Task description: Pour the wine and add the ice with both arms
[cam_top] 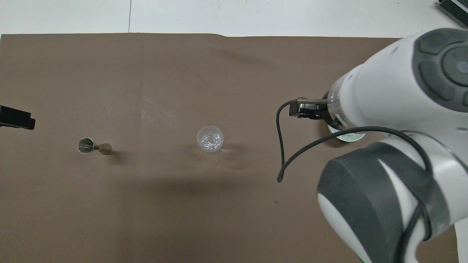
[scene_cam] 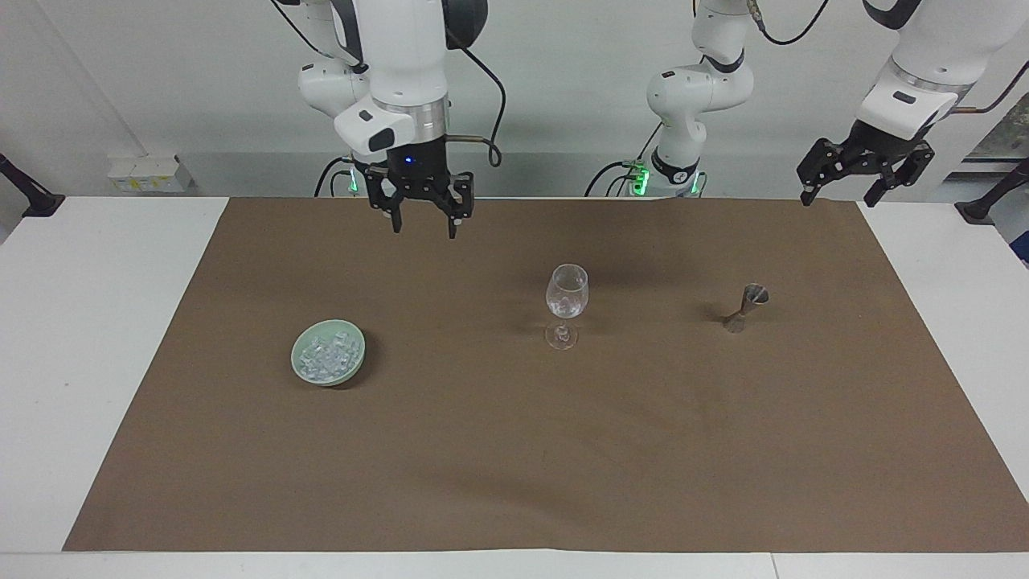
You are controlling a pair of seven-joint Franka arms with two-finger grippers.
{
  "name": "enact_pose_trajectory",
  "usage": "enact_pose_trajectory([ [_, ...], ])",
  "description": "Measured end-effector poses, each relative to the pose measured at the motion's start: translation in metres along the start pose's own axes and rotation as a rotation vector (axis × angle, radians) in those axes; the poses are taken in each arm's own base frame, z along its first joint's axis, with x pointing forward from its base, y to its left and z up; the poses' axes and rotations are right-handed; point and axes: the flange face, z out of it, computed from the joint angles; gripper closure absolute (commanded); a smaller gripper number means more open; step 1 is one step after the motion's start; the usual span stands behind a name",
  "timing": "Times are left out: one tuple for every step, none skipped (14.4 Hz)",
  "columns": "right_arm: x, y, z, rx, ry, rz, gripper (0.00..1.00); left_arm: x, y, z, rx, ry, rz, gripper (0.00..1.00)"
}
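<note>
A clear stemmed wine glass (scene_cam: 567, 304) (cam_top: 210, 139) stands mid-mat with a few glassy pieces of ice (scene_cam: 565, 306) glinting in its bowl. More ice (scene_cam: 325, 355) is heaped in a pale green bowl (scene_cam: 299, 371) toward the right arm's end. My right gripper (scene_cam: 424, 232) hangs open and empty, raised over the mat between glass and bowl. In the overhead view its wrist covers all but a sliver of the bowl (cam_top: 347, 137). My left gripper (scene_cam: 836, 199) waits open, high over the middle of the mat's edge at the left arm's end. Wine is out of view.
A small metal jigger (scene_cam: 748, 306) (cam_top: 87, 146) stands on the brown mat (scene_cam: 514, 450) between the glass and the left arm's end. White tabletop (scene_cam: 96, 338) borders the mat on both ends.
</note>
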Motion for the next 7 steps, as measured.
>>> enact_pose_trajectory([
  [0.001, 0.012, -0.005, 0.008, -0.010, 0.013, 0.00, 0.000, 0.000, 0.000, 0.000, 0.000, 0.001, 0.00],
  [0.002, 0.024, -0.010, 0.012, -0.013, 0.031, 0.00, 0.000, 0.001, 0.000, -0.001, 0.000, 0.002, 0.00],
  [0.002, 0.033, -0.013, 0.008, -0.022, 0.043, 0.00, 0.000, 0.001, 0.000, -0.002, 0.001, 0.003, 0.00],
  [0.001, 0.040, -0.013, 0.001, -0.041, 0.042, 0.00, 0.000, 0.001, 0.000, -0.003, 0.001, 0.004, 0.00],
  [0.000, 0.048, -0.014, -0.002, -0.060, 0.039, 0.00, 0.000, 0.002, 0.000, -0.003, 0.001, 0.005, 0.00],
  [0.001, 0.057, -0.016, 0.005, -0.074, 0.034, 0.00, 0.000, 0.001, 0.000, -0.003, 0.001, 0.005, 0.00],
  [0.002, 0.070, -0.020, 0.020, -0.080, 0.028, 0.00, 0.000, 0.001, 0.000, -0.003, 0.001, 0.004, 0.00],
])
